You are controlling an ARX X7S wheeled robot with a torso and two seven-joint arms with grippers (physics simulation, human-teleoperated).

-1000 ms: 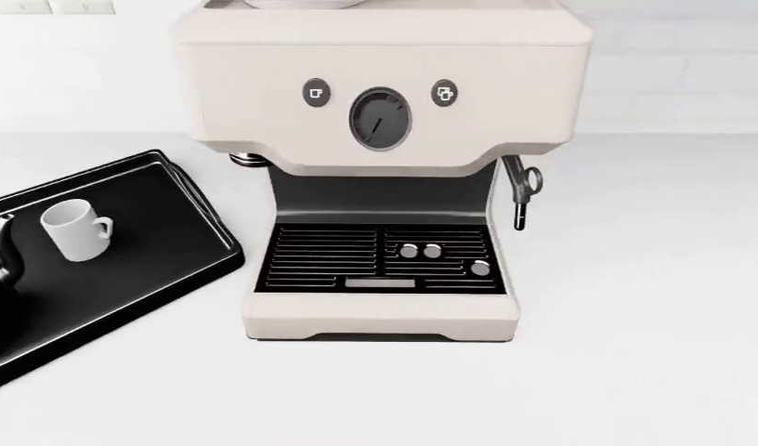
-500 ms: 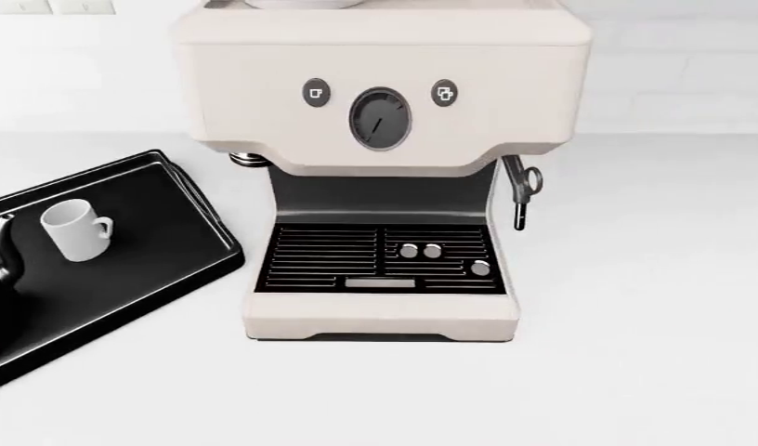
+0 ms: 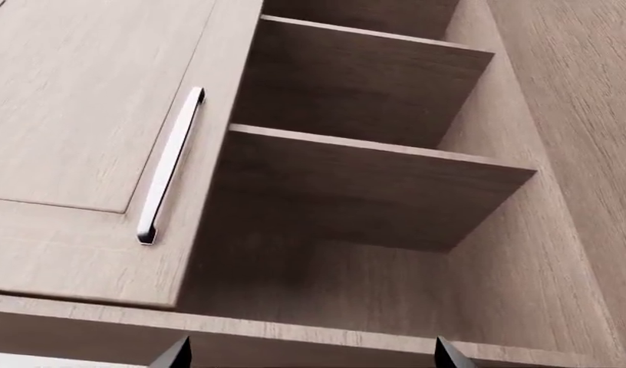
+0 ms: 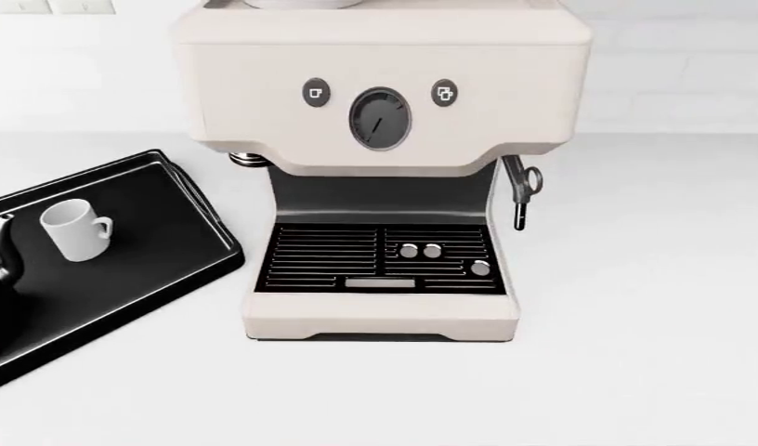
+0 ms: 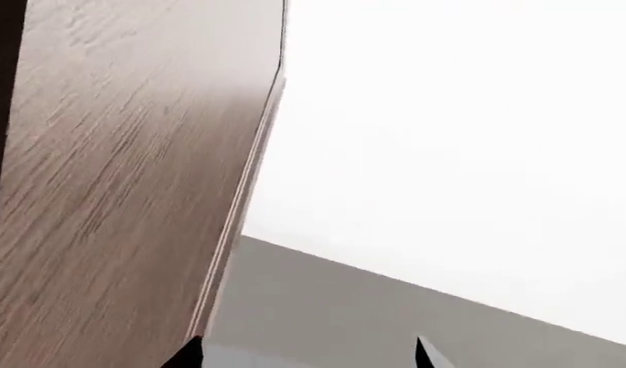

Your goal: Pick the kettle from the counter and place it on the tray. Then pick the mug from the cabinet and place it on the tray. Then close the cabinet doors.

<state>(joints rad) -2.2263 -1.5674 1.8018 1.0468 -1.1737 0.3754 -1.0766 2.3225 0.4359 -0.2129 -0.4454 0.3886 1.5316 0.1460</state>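
Nothing has moved in the head view since the earlier frames: I see the same still scene. Nearest to me, the white bench (image 4: pixel 627 353) lies bare in front and to my right, giving wide room. On it at my left sits the black tray (image 4: pixel 181 279), its raised rim close beside the espresso machine (image 4: pixel 379 167). The mug (image 4: pixel 75 229) stands upright on the tray, and only the spout and a sliver of the kettle (image 4: pixel 0 255) show at the frame edge, also over the tray. I judge both placements done; the doors remain.

Farther off, the left wrist view shows the left gripper (image 3: pixel 311 354) with its jaws spread wide and holding nothing, aimed up into the cabinet. One door (image 3: pixel 88 146) with a bright bar handle (image 3: pixel 169 165) covers its part of the front; beside it the shelves (image 3: pixel 385 184) stand exposed. The right wrist view shows the right gripper (image 5: pixel 308 351), jaws likewise apart and empty, next to the swung-out door panel (image 5: pixel 119 192).

I judge the panel stiff, light on its hinge and smooth-faced: a flat push near its free edge should serve better than a pinch. Open air lies beyond that edge; the shelf fronts are the edges to avoid.
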